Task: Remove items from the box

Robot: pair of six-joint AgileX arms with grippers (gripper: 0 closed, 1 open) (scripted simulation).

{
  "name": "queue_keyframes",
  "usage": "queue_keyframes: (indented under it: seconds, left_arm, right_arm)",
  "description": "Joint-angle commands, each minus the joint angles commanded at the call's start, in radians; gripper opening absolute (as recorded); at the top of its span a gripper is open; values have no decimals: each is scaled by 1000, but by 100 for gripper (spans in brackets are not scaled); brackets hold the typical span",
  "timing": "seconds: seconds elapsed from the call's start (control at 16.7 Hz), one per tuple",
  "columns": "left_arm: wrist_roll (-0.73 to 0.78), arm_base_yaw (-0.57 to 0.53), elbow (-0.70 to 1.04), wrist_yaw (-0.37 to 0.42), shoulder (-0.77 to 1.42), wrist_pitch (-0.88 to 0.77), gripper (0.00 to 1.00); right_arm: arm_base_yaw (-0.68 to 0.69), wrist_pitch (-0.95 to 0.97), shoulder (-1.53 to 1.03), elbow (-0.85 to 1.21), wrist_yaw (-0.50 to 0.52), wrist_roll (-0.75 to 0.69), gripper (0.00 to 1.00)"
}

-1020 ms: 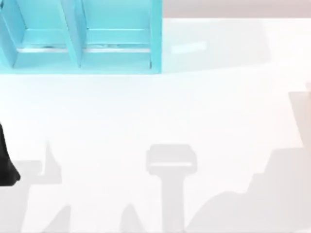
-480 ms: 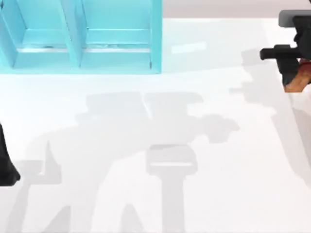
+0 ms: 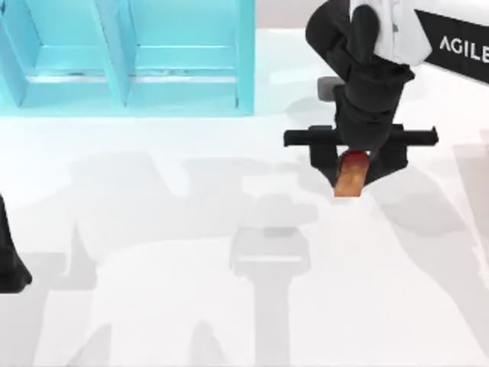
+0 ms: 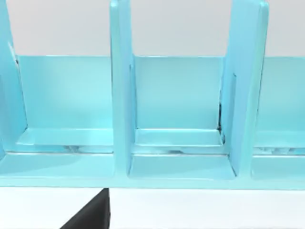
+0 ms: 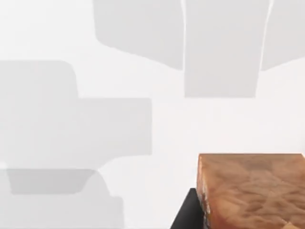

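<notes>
R end effector (image 3: 353, 164) w/ carton block (image 3: 350, 179)

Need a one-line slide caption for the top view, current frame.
Right hand holds the orange-brown, red-topped carton block over the white table, right of the blue box; left arm sits at the table's left edge.

Real bench, not a rendered simulation: flat white table (image 3: 191, 306) with hard-edged shadows, plain light-blue box (image 3: 122, 69) split by dividers, featureless grey backdrop, AgileX lettering on 1 arm (image 3: 451, 46).

box (image 3: 130, 57) far left | right claw (image 3: 353, 177) (holding block (image 3: 350, 177)) right of it
</notes>
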State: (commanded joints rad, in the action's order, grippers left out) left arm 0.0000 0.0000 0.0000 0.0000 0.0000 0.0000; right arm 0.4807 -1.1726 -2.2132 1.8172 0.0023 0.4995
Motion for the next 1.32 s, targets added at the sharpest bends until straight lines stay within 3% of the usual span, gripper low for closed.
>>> queue_keyframes:
  seconds: [1.02,1.32]
  left_arm:
    - [0,0,0,0,0,0,100]
    - [0,0,0,0,0,0,100]
  right_arm:
    - [0,153,-48,-109,1,7,0]
    - [0,153,-48,-109,1,7,38]
